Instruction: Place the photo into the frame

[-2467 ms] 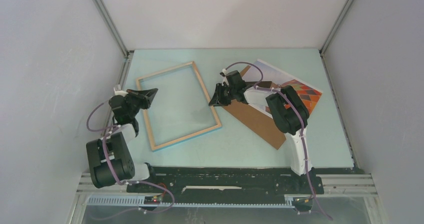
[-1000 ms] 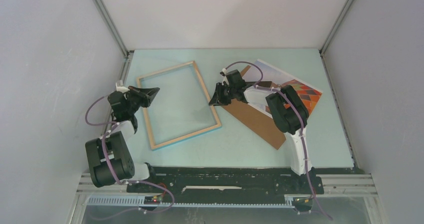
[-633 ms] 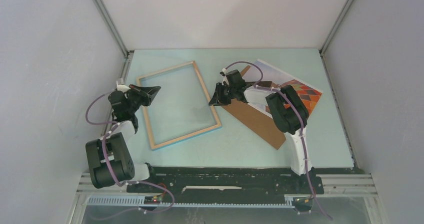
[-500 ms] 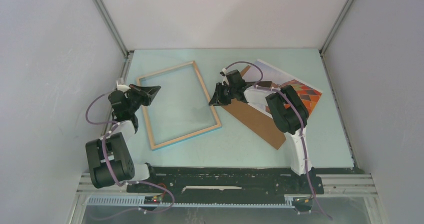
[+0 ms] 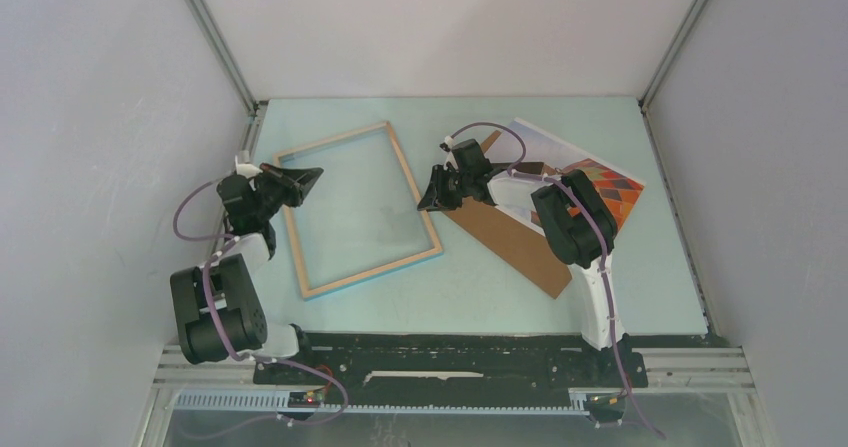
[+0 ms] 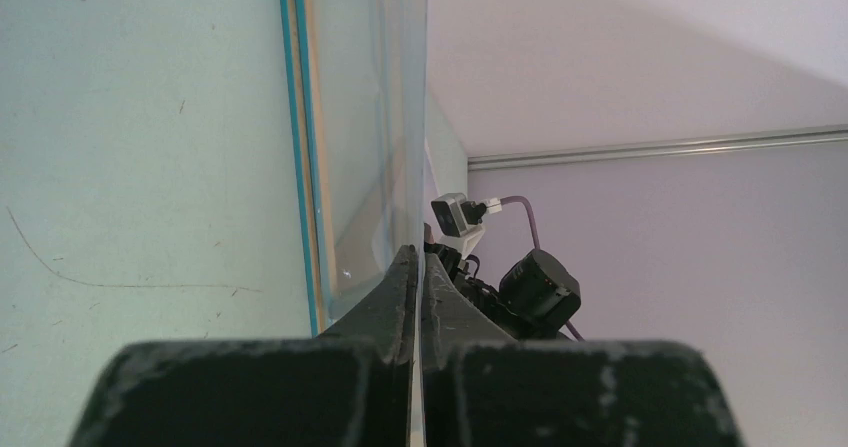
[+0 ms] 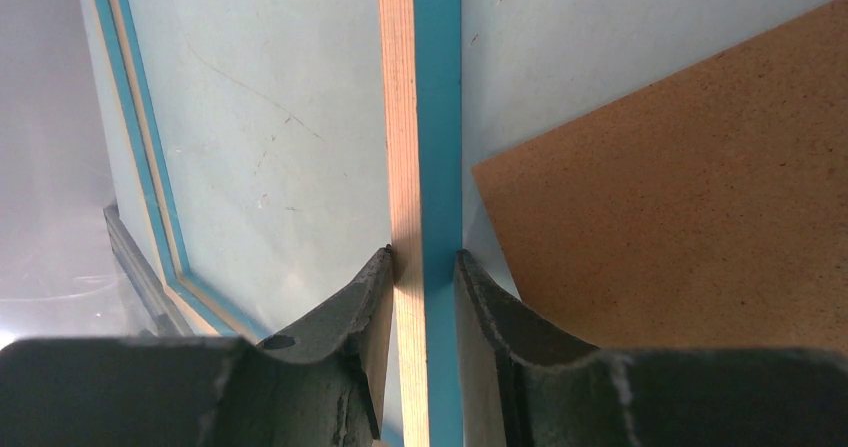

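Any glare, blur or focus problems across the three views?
Top external: even diffuse light, soft shadows, sharp throughout. Left wrist: the thin clear pane clamped in the left gripper carries pale reflections; finger bases near the lens are blurred. Right wrist: the light-wood, teal-faced rectangular frame in the right gripper and the flat brown backing board are crisp; far left edge washes out pale.

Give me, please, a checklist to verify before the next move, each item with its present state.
1. Fingers of the right gripper clamp the frame rail: ok.
2. Fingers of the left gripper pinch the clear pane: ok.
3. The photo is free to pick: ok, it lies on top of the backing board.
4. The clear pane is out of the frame: ok.
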Action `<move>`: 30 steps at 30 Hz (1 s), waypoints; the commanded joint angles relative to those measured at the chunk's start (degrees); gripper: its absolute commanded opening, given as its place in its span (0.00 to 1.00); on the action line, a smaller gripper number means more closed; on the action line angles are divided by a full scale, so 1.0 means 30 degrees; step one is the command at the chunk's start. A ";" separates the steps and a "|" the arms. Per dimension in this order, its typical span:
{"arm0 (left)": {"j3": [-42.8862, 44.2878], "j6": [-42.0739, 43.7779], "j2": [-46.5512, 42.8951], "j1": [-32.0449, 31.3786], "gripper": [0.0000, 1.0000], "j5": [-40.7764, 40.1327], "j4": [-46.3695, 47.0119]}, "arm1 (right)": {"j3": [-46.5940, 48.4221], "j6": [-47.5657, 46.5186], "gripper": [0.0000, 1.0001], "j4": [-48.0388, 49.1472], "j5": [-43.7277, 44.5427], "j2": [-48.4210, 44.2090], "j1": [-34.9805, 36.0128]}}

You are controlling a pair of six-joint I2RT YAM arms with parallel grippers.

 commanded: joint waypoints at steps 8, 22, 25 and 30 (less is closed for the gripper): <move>0.0887 0.0158 0.0009 -0.0208 0.00 -0.0155 -0.1418 | 0.0565 -0.0149 0.35 -0.0516 -0.0298 0.0198 0.0207; 0.1411 0.1410 0.0878 0.0160 0.00 0.1151 -0.2246 | -0.0325 0.0617 0.47 0.1084 -0.1489 -0.0261 -0.0239; 0.1538 0.1453 0.1150 0.0409 0.00 0.1470 -0.2298 | -0.0661 0.1085 0.49 0.1639 -0.1963 -0.0288 -0.0509; 0.1444 0.1337 0.1492 0.0551 0.00 0.1630 -0.2346 | -0.0911 0.1430 0.50 0.2237 -0.2324 -0.0266 -0.0679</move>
